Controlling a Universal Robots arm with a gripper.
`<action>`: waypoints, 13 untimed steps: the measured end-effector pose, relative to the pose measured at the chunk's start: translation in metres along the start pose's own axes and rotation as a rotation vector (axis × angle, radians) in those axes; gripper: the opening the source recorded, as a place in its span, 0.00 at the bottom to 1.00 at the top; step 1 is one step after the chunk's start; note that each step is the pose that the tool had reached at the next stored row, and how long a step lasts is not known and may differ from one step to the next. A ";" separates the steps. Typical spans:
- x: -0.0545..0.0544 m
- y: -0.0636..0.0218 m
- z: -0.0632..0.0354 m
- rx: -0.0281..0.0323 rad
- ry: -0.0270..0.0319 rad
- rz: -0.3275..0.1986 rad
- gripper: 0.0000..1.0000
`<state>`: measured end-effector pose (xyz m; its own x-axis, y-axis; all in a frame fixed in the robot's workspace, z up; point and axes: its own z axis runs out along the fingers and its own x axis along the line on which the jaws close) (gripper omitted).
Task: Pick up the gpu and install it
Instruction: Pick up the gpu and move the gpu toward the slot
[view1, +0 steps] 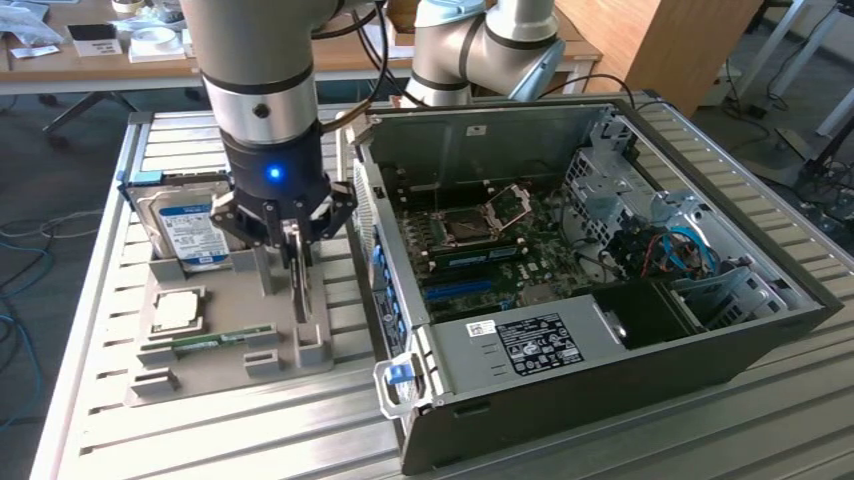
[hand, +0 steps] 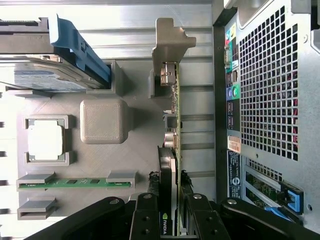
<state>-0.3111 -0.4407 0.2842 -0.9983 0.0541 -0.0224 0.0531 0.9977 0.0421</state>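
At the exterior view's left, a blue-labelled hard drive (view1: 187, 232) sits in a grey tray (view1: 220, 380) on the tabletop (view1: 80, 330). Next, the gripper (view1: 298, 262) pinches the gpu (hand: 168, 167) between its fingers. The card hangs on edge above the tray, just beside the open computer case (view1: 534, 350).

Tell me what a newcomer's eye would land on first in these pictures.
The open computer case on the exterior view's right, its motherboard laid bare, draws the eye first. Next comes the arm's gripper with its blue light, down over the gpu that hangs on edge above the grey tray beside the case. A blue-labelled hard drive sits at the tray's far end.
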 end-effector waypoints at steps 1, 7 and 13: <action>0.000 0.0000 -0.0007 -0.0001 -0.0001 0.000 0.27; 0.000 0.0004 -0.0086 -0.0003 -0.0003 0.000 0.27; 0.000 0.0009 -0.0198 -0.0003 -0.0003 0.000 0.27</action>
<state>-0.3110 -0.4407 0.3040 -0.9983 0.0541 -0.0228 0.0531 0.9977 0.0424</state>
